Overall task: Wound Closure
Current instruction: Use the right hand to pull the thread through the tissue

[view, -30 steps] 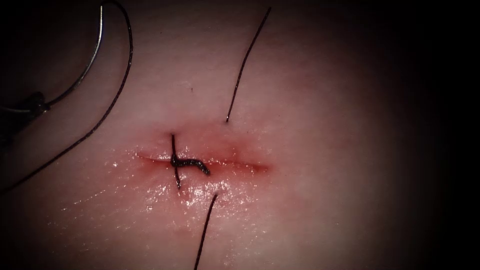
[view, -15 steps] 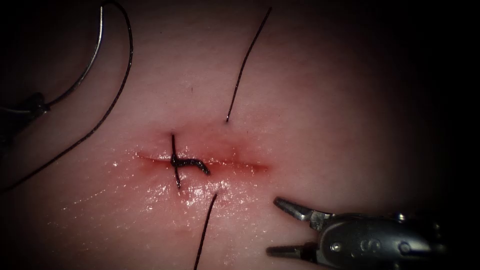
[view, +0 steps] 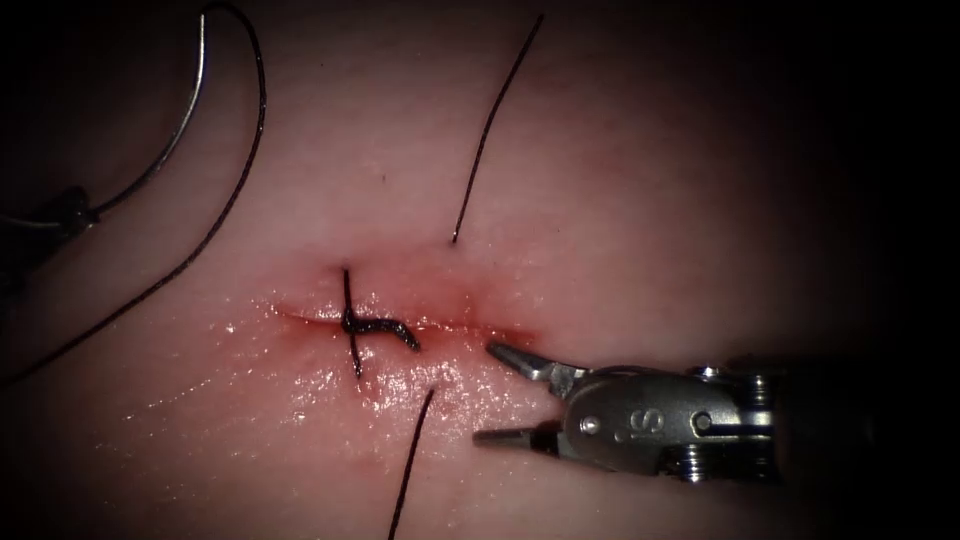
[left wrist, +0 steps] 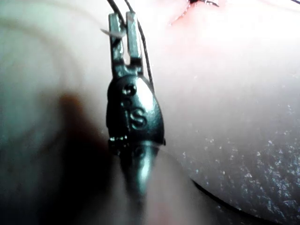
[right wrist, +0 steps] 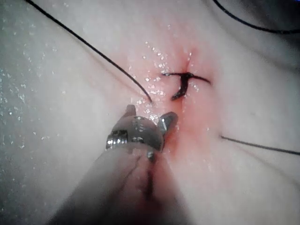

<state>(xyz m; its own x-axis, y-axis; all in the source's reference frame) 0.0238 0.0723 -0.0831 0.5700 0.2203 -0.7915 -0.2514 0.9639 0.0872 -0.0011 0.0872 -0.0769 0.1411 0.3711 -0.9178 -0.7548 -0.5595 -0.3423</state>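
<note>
1. Right claw (view: 485,395): jaws spread apart, holding nothing, over the tissue (view: 640,200) by the right end of the cut (view: 420,325).
2. Left claw (left wrist: 124,29): jaws closed on the needle (view: 165,150) far from its thread end; needle lies clear of the tissue, far left of the cut.
3. Thread (view: 215,225) trails from the needle.
4. Knotted stitch (view: 365,325) crosses the cut; red fluid (view: 470,310) around it.

Pale pink tissue (view: 620,180) reddens around the cut (view: 400,325), glossy with red fluid (view: 500,335); thread (view: 490,130) and knot (view: 375,328) are black, needle (view: 175,140) and right tool (view: 505,395) silvery grey.
</note>
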